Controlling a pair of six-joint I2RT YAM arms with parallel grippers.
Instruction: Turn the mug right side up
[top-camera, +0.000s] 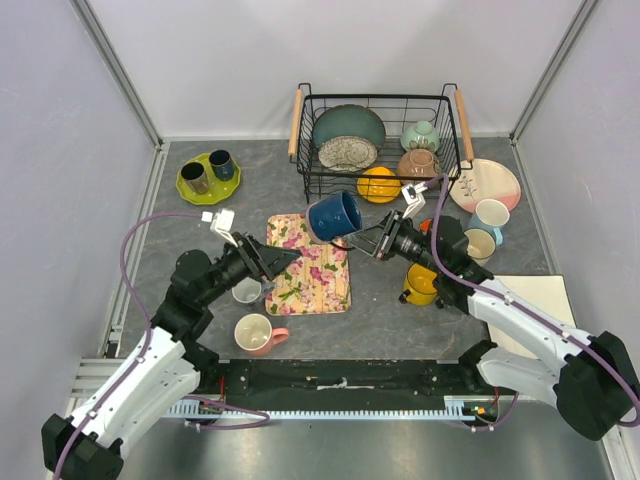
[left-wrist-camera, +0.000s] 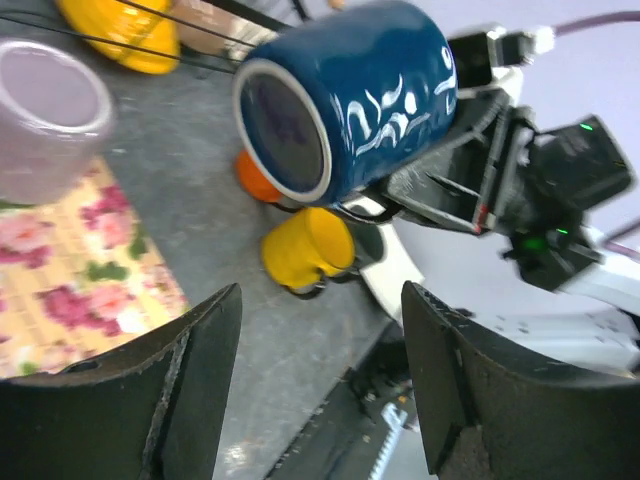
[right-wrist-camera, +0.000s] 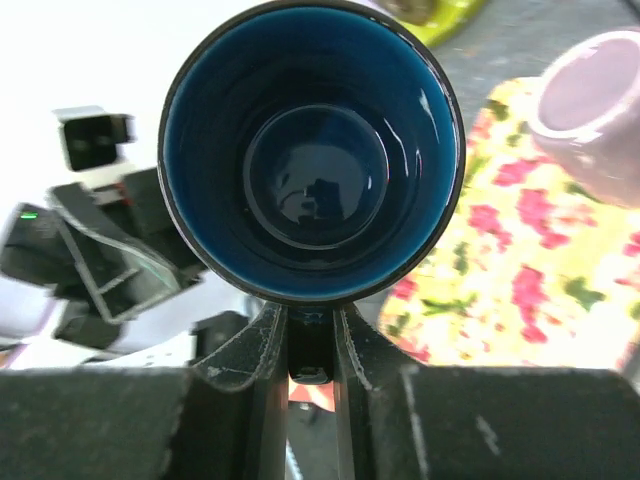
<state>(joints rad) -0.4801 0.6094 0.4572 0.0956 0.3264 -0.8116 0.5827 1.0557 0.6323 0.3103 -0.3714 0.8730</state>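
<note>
A grey speckled tabletop (top-camera: 400, 310) is lying between pale walls. At ten o'clock in the top view, an olive-green round plate (top-camera: 186, 191) is carrying two dark cups. The left gripper (top-camera: 283, 262) is hovering at the left edge of a floral cloth placemat (top-camera: 315, 280), its fingers (left-wrist-camera: 200, 380) spread wide and touching nothing. Above the placemat's one o'clock corner, the glossy dark blue ceramic mug (top-camera: 333, 217) is hanging in the air on its side. White brush squiggles, not letters, are running across its wall. Its base is facing the left arm and its mouth the right. The right gripper (top-camera: 358, 240) is pinching it tightly at the lower rim, apparently on the handle. A yellow ceramic mug (top-camera: 420, 285) is sitting at four o'clock.
</note>
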